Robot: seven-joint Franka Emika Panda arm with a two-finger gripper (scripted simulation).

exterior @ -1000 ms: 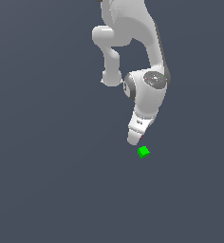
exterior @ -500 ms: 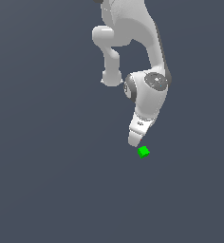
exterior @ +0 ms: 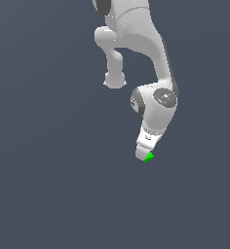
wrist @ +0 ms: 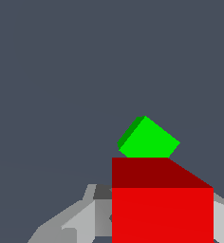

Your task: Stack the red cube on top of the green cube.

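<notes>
I see the red cube [wrist: 162, 209] held in the claw [wrist: 133, 223], a grey finger [wrist: 71, 223] on either side of it. In the wrist view it fills the foreground and covers the near edge of the green cube [wrist: 147, 140], which lies on the plain grey worktop [wrist: 61, 71]. From the exterior view the claw [exterior: 144, 154] hides the red cube — only a green corner [exterior: 148, 157] shows at its tip. I count one red cube, one green.
</notes>
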